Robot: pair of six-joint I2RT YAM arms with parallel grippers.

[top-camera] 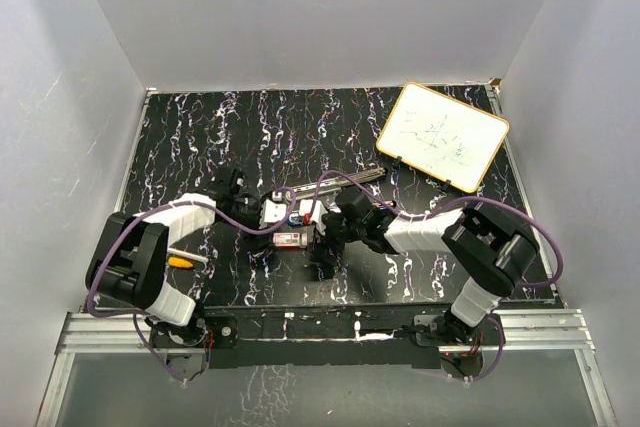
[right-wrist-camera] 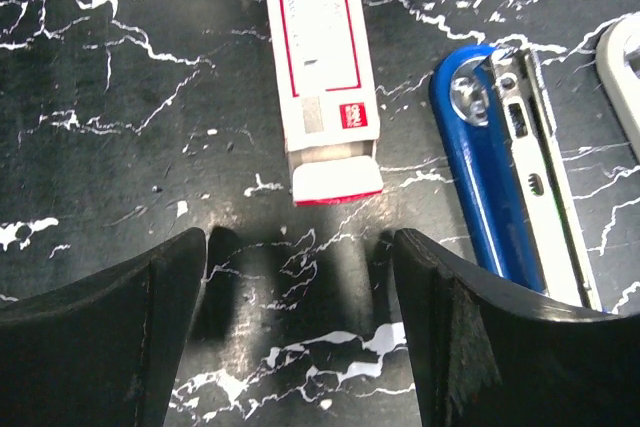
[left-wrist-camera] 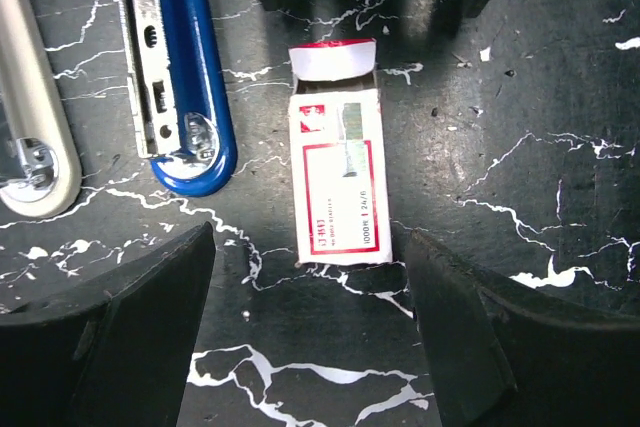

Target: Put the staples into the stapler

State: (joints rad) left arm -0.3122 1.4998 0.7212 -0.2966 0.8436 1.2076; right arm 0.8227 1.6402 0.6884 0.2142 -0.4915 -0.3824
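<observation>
1. The left end effector [left-wrist-camera: 308,245] is standing wide open and gripping nothing. Its two dark fingers are flanking the closed end of the staple box [left-wrist-camera: 338,182] without touching it.
2. The right end effector [right-wrist-camera: 298,239] is also gaping wide and holding nothing. It is hovering just short of the box's other end.
3. The staple box is lying flat on the black marbled surface [left-wrist-camera: 540,127], label up, between the two end effectors. Its long axis is running from one end effector to the other. Its opened red-edged flap [right-wrist-camera: 338,179] is pointing at the right end effector, and its closed end is pointing at the left one.
4. The blue stapler [left-wrist-camera: 185,77] is lying just beside the box, apart from it and roughly parallel to it. Its metal channel is facing up, and its rounded end is pointing the same way as the box's closed end.
5. A cream-coloured piece [left-wrist-camera: 30,127] is lying beyond the stapler, farther from the box.
6. In the top view, an orange pen [top-camera: 180,261] is lying left of the box, and a whiteboard [top-camera: 443,135] is resting well beyond it to the right.
</observation>
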